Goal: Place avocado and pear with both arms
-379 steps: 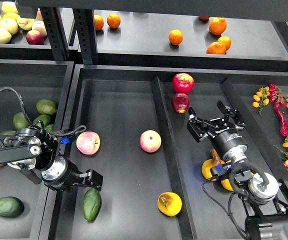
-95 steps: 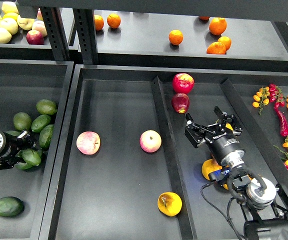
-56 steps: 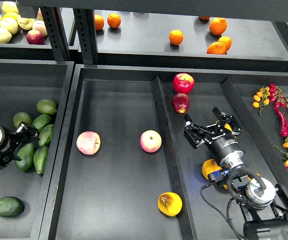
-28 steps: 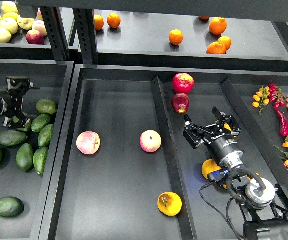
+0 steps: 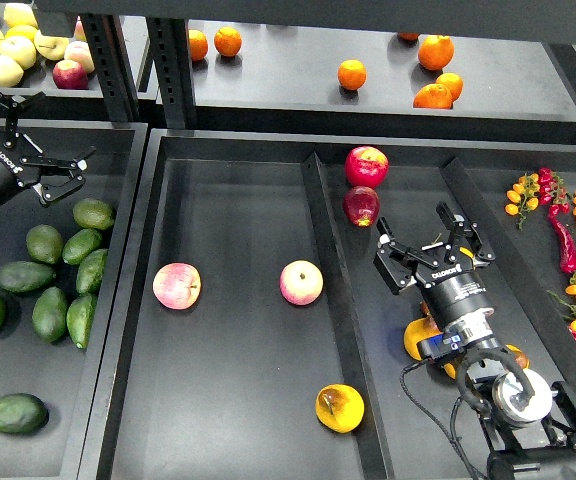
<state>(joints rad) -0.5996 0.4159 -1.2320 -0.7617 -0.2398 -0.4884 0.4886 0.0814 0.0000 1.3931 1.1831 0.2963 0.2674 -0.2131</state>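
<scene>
The pear (image 5: 339,407), yellow-orange with a brownish blotch, lies at the front of the middle tray (image 5: 238,200). A dark, elongated avocado (image 5: 81,319) lies in the left tray (image 5: 118,160) among several other green avocados; I cannot be sure which one is the task's. My left gripper (image 5: 58,128) is open and empty at the back of the left tray, above and apart from the avocados. My right gripper (image 5: 415,225) is open and empty over the right compartment, behind and to the right of the pear.
Two pink-and-yellow apples (image 5: 176,286) (image 5: 301,282) lie in the middle tray. Red apples (image 5: 366,166) sit at the back of the right compartment, and yellow-orange fruit (image 5: 417,340) lies under my right arm. Oranges (image 5: 351,74) are on the back shelf. Chillies and small tomatoes (image 5: 566,225) are far right. A lone avocado (image 5: 10,412) lies front left.
My left gripper carried the avocado from the middle tray into the left tray, let it go among the others, and rose to the back left. The right gripper shifted only slightly.
</scene>
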